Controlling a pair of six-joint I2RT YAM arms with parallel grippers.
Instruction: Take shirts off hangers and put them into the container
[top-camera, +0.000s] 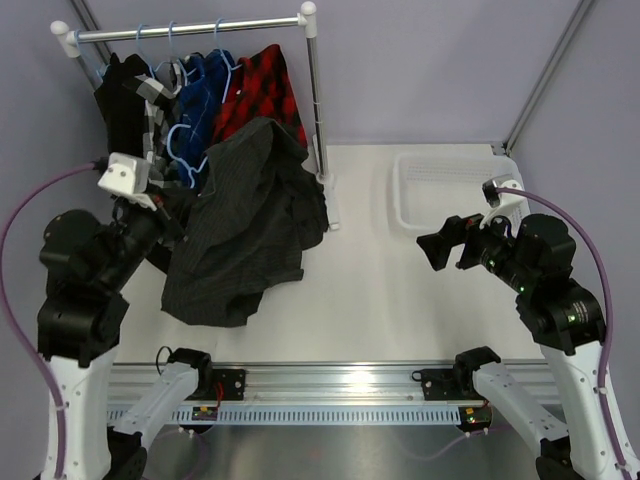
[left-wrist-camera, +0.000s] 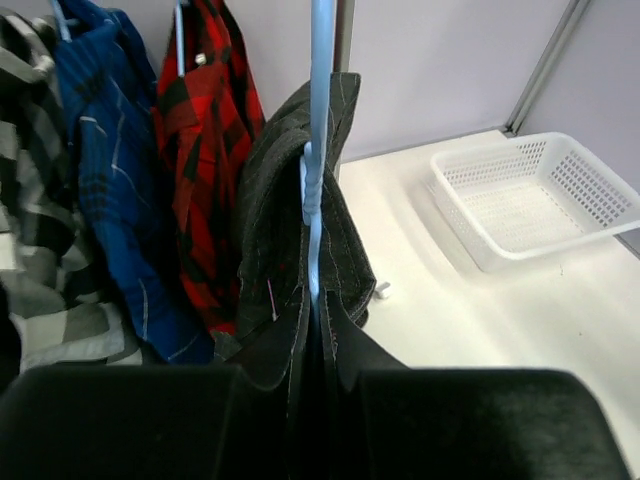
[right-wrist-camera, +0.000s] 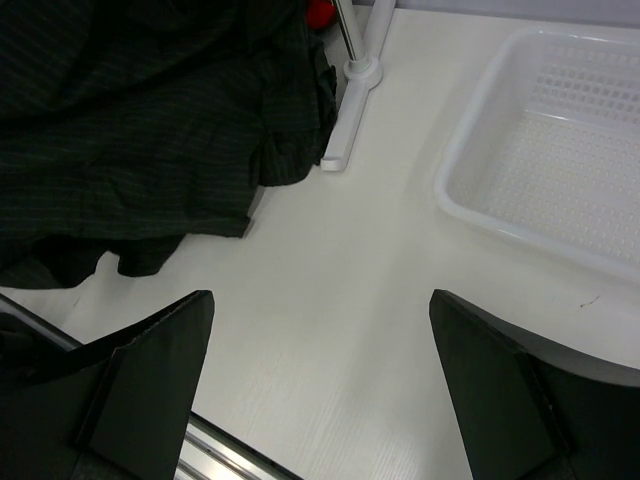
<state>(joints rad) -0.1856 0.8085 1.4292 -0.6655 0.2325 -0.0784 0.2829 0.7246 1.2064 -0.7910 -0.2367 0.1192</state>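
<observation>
While the left gripper (left-wrist-camera: 318, 372) pinches the blue hanger (left-wrist-camera: 318, 150) carrying the charcoal shirt (top-camera: 245, 220) left of centre, the spread-jawed right gripper (top-camera: 447, 246) should grasp fabric, not wire, pulling rightward toward the container (top-camera: 402, 190) at far right.

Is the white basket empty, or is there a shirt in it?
Empty. The white plastic mesh basket shows only its bare perforated floor in both wrist views; nothing lies inside.

Five shirts (top-camera: 250, 220), one white basket (top-camera: 405, 200), one clothes rail (top-camera: 190, 31), two robot arms (top-camera: 85, 270).
</observation>
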